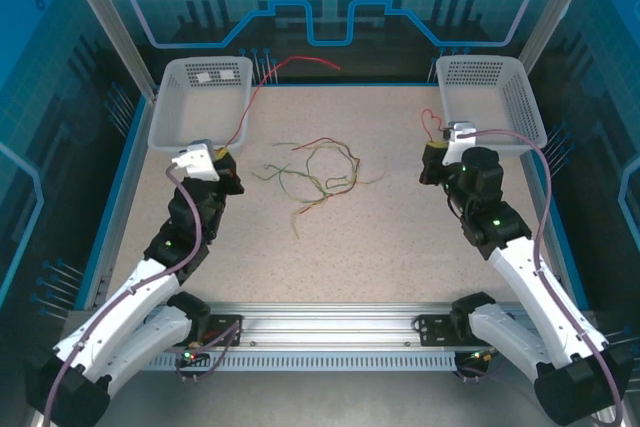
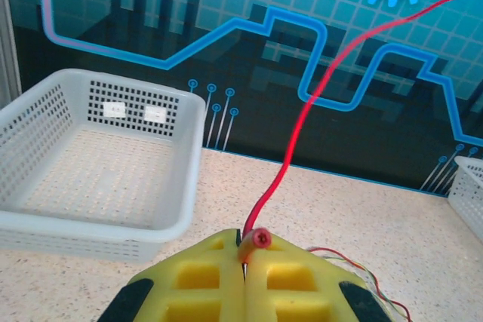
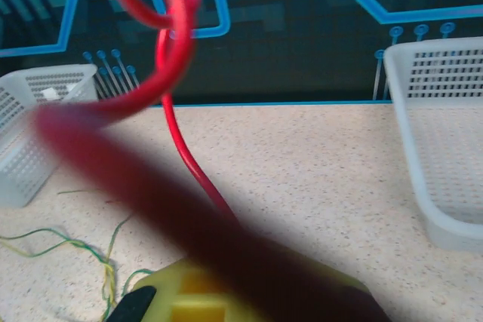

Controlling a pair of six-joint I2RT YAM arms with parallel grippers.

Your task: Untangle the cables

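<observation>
Cables (image 1: 318, 172), red and olive, lie in a loose tangle in the middle of the counter (image 1: 380, 247), between the two arms. The left hand (image 1: 222, 154) is clamped on a long red cable (image 2: 299, 122) that arcs up toward the far wall, just right of the left basket (image 1: 160, 117). The right hand (image 1: 436, 155) pinches a curled red cable (image 3: 170, 65) near the right basket (image 1: 525, 107).
</observation>
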